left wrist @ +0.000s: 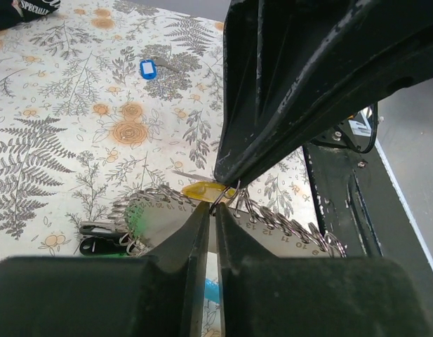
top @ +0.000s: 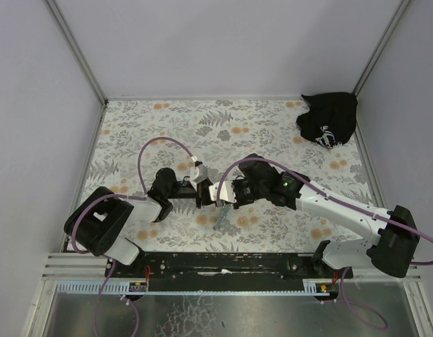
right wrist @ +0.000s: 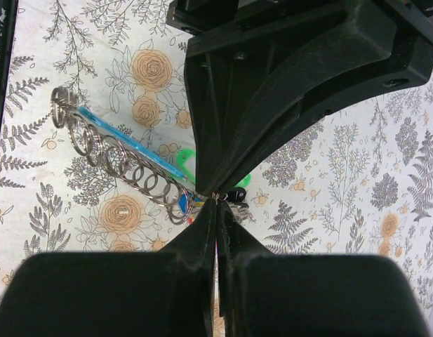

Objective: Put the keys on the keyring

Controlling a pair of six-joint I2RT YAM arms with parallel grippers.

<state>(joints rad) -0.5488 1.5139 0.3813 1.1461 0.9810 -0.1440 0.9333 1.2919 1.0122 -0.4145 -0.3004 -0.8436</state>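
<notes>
My two grippers meet tip to tip above the middle of the mat. The left gripper (top: 208, 194) (left wrist: 212, 209) is shut on a thin metal ring of the keyring (left wrist: 293, 230). The keyring's row of grey rings, light-blue strap (right wrist: 125, 144) and green piece (right wrist: 184, 160) hang under the tips (top: 221, 219). The right gripper (top: 225, 196) (right wrist: 217, 201) is shut, its tips at the head of the yellow key (left wrist: 202, 189), right against that ring. The blue key (left wrist: 147, 69) lies loose on the mat farther off.
A black cloth bag with white print (top: 328, 119) sits in the far right corner. Two small black tags (left wrist: 104, 242) lie or hang beside the ring row. The mat (top: 167, 119) ends at white walls on three sides and a black rail at the near edge.
</notes>
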